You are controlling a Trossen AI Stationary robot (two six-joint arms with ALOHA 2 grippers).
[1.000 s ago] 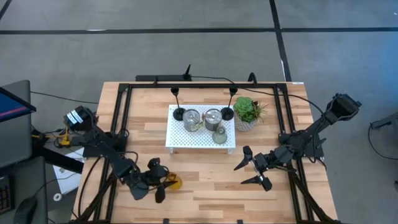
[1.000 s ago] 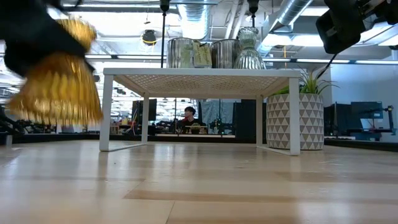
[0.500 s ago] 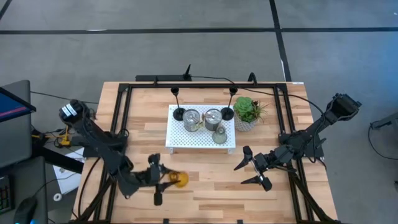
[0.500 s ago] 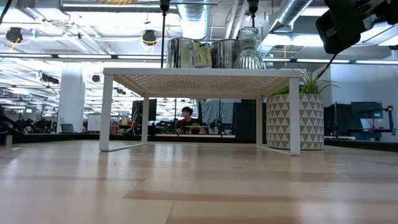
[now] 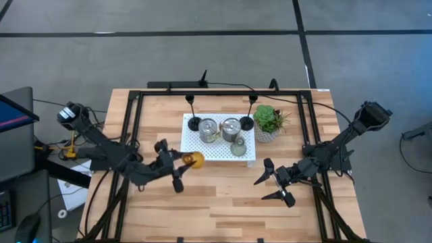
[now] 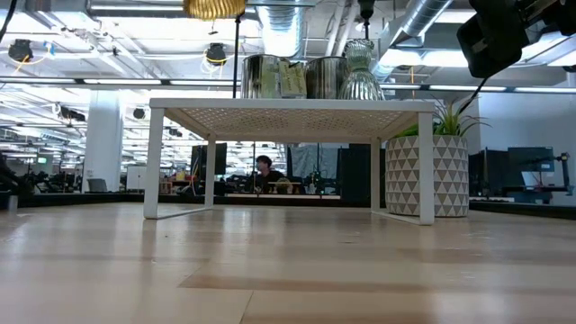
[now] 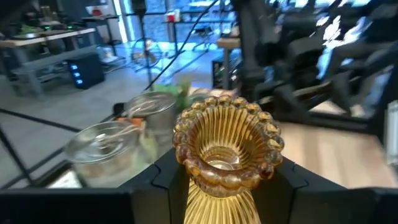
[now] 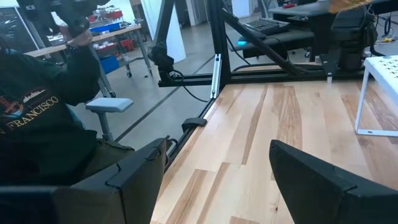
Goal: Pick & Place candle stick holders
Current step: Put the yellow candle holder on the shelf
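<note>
My left gripper [image 5: 181,164] is shut on the amber glass holder [image 5: 195,160] and holds it in the air over the near left corner of the white perforated tray [image 5: 202,154]. The holder also shows in the low view [image 6: 214,7] and the left wrist view [image 7: 227,146]. On the tray stand two black holders [image 5: 194,123] [image 5: 247,123], two silver cups [image 5: 208,128] [image 5: 231,127] and the grey-green holder [image 5: 238,146]. My right gripper [image 5: 275,183] is open and empty at the near right. My left gripper pinches the amber holder's ribbed body [image 7: 205,193] below its beaded rim [image 7: 227,124] between its two fingers. The fingers [image 7: 165,180] come from the table's left. The holder is lifted clear of the table, higher than the tray top, with its opening showing in the wrist view.
A green potted plant [image 5: 270,121] stands right of the tray. A black frame [image 5: 131,121] runs round the table. Bare wood lies between the tray and the near edge [image 5: 223,202]. A person shows in the right wrist view [image 8: 43,118], beyond the table.
My left gripper has carried the amber holder up off the near left of the table. It first went a little right, then toward the far edge, to the tray's left end. It has stayed shut on the holder.
</note>
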